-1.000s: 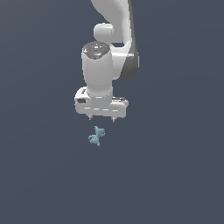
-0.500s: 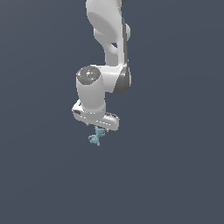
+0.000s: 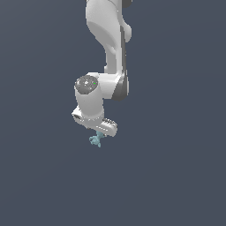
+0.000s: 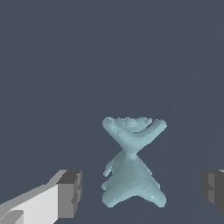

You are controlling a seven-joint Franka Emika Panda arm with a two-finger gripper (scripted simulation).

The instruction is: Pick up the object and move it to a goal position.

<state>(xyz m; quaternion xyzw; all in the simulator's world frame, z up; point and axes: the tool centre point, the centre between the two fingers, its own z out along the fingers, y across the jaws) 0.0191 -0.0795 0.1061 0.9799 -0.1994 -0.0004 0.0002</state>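
The object [image 3: 96,140] is a tiny pale teal-blue lumpy figure with small limbs, lying on the dark grey ground. In the exterior view it peeks out just under the white gripper [image 3: 98,133], whose body hides its upper part. The wrist view shows the object [image 4: 132,164] large, pinched at the waist, between the two grey pads [image 4: 70,194]. The gripper [image 4: 142,190] is open, and a gap shows on each side between the pads and the object.
The flat dark grey ground [image 3: 176,176] fills both views. The white arm [image 3: 110,39] comes down from the top of the exterior view. Nothing else shows.
The gripper has come down and toward the exterior view's left, from above the object to around it. The object has stayed where it was.
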